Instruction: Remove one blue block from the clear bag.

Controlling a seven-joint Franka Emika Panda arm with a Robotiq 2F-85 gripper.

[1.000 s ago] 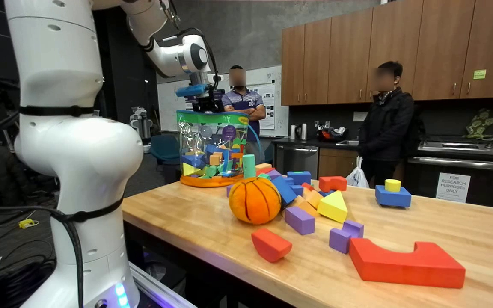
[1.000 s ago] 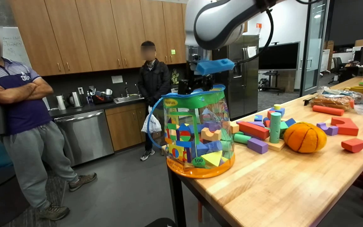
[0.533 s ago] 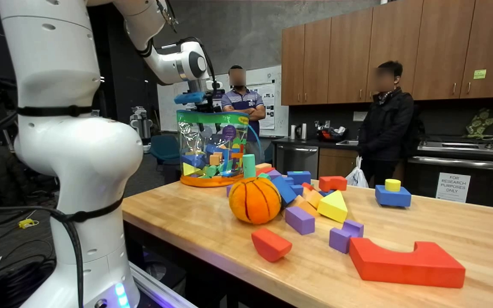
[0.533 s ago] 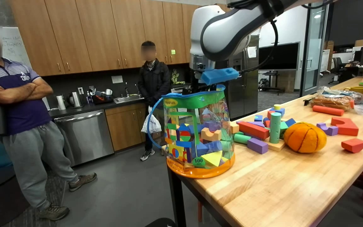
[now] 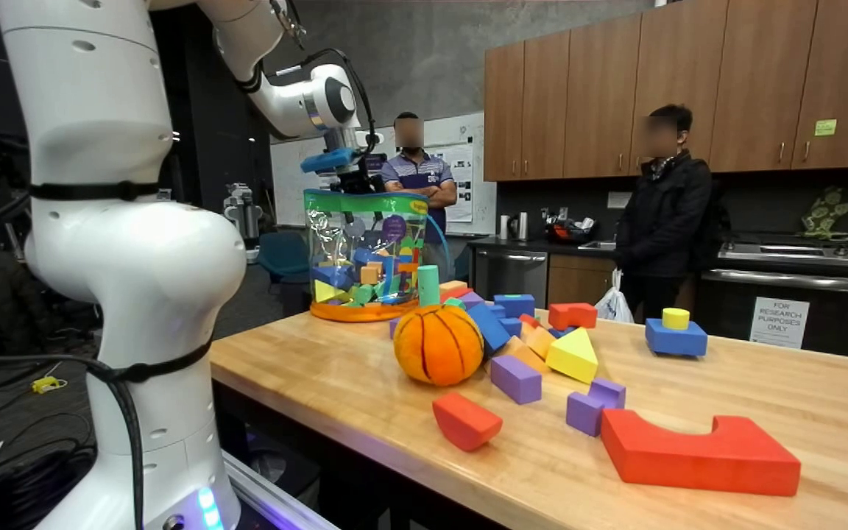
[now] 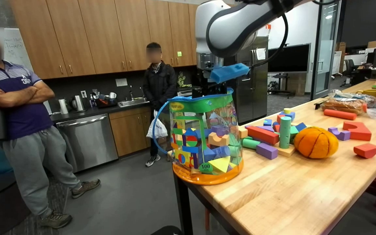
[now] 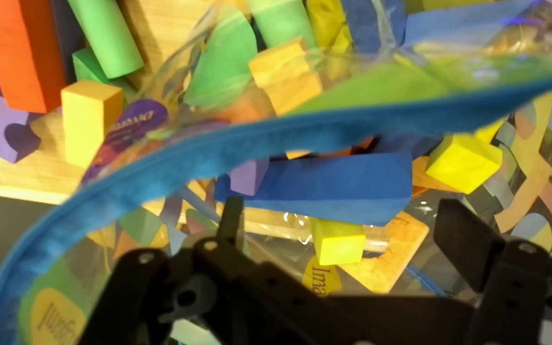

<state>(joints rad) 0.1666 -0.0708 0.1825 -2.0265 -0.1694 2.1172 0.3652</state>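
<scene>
The clear bag (image 5: 365, 202) stands upright near the table's corner, with a green top band and an orange base. Multi-coloured blocks show through its sides in both exterior views. Within it, a long blue block (image 7: 333, 182) lies in the wrist view, a small purple block (image 7: 249, 177) on its left end and a yellow cube (image 7: 338, 242) just below it. My gripper (image 7: 343, 213) is open, nothing between its fingers, which reach past the bag's mouth. In an exterior view the fingertips show faintly through the plastic, above the pile. The blue block appears below and slightly ahead of them.
The bag's blue rim (image 7: 257, 141) curves close by the gripper. Outside, loose blocks, a green cylinder (image 6: 285, 132), an orange ball (image 6: 317, 142) and a large red arch block (image 5: 704, 456) occupy the tabletop (image 6: 282, 189). Two people stand beyond the table.
Over the first half second my gripper came down into the bag's mouth, shifting right in an exterior view. Since then it has risen slightly. The jaws have stayed open; bag and blocks look unmoved.
</scene>
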